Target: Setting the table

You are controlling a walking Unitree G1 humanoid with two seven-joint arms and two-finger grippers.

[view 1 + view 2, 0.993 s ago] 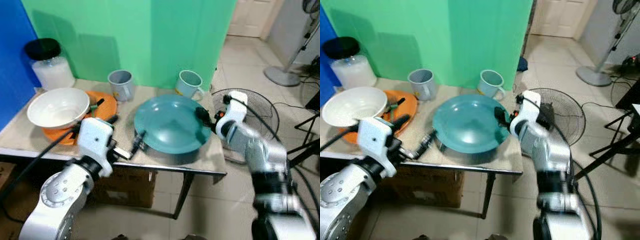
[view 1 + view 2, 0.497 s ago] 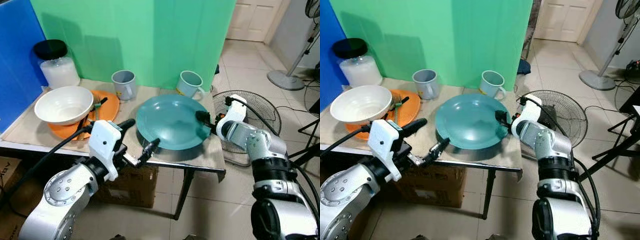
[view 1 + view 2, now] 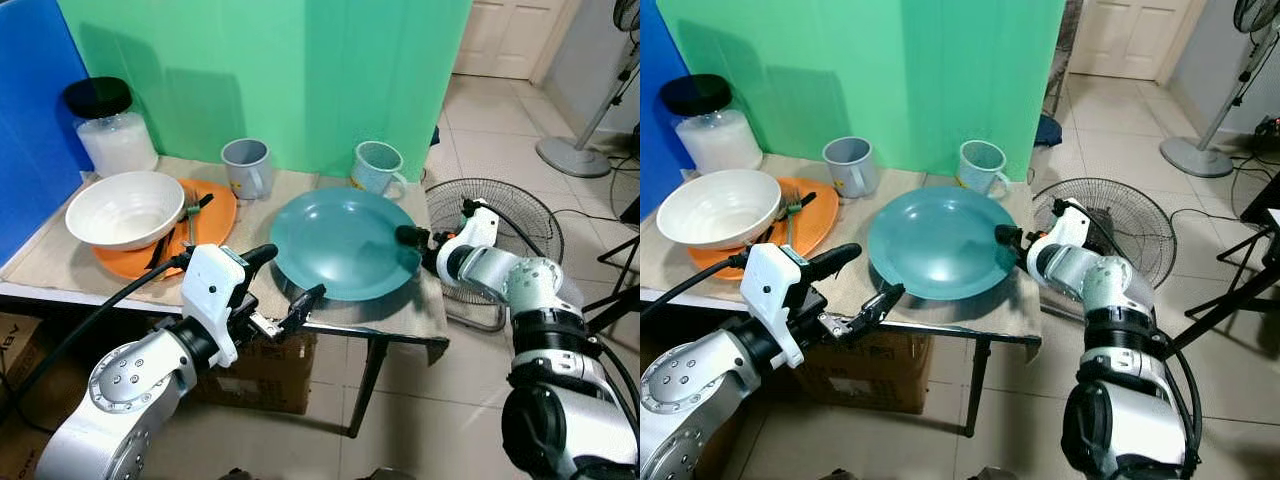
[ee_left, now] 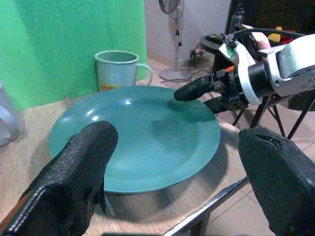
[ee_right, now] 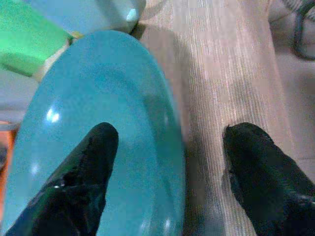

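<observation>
A wide teal plate (image 3: 340, 245) lies flat on the beige mat near the table's front right. My left gripper (image 3: 285, 280) is open at the table's front edge, just short of the plate's near rim (image 4: 147, 184), with nothing between its fingers (image 4: 83, 167). My right gripper (image 3: 414, 243) is open at the plate's right rim. In the right wrist view one finger (image 5: 93, 162) is over the plate (image 5: 98, 123) and the other finger (image 5: 258, 162) is over the mat.
A white bowl (image 3: 125, 208) sits on an orange plate (image 3: 215, 212) with cutlery at the left. A grey mug (image 3: 245, 166), a teal mug (image 3: 378, 167) and a black-lidded jar (image 3: 108, 130) stand behind. A floor fan (image 3: 500, 215) lies right of the table.
The left gripper has moved right along the table's front edge, by the plate's near rim. The right gripper stays at the right rim. The camera has shifted slightly.
</observation>
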